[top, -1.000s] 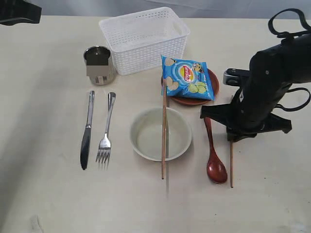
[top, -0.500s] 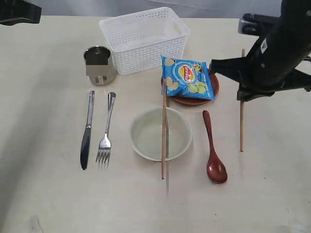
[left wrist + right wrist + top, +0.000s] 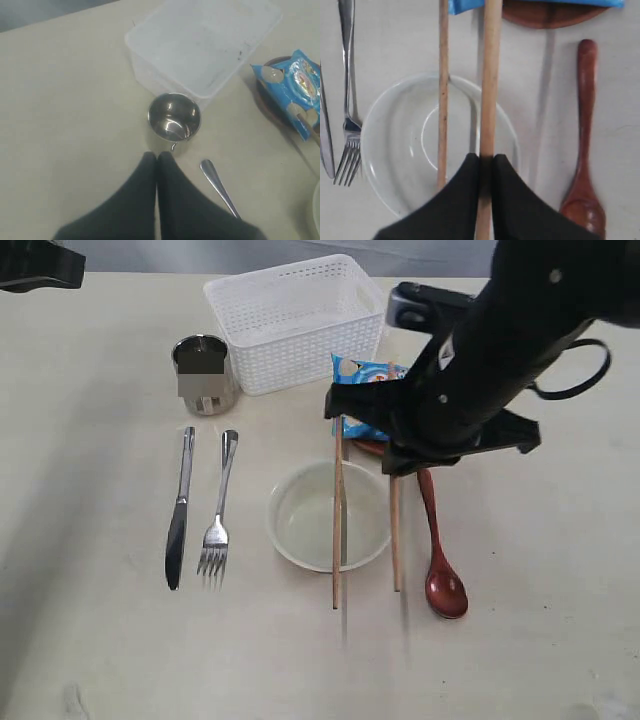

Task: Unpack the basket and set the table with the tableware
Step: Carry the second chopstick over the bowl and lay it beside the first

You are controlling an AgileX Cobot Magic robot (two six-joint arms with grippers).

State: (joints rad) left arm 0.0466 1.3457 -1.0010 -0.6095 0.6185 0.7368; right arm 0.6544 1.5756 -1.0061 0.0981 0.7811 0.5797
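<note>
Exterior view: at centre right of the frame the right pincer [image 3: 395, 468] pinches the held chopstick [image 3: 395, 540] above the right rim of the bowl [image 3: 300, 525]. The other chopstick [image 3: 337, 580] lies across that bowl. The step in hand looks like pairing the two, so the next move calls for lowering the stick parallel beside its mate. The spoon [image 3: 440, 570] just right of it and the snack bag [image 3: 358, 372] above crowd the spot. The basket [image 3: 295, 320] sits upper centre on the desk [image 3: 100, 640].

Left wrist view: the left pincer [image 3: 157, 160] is pressed together, empty, near the cup [image 3: 174, 117].

Right wrist view: the stick is clamped between mate and spoon.
</note>
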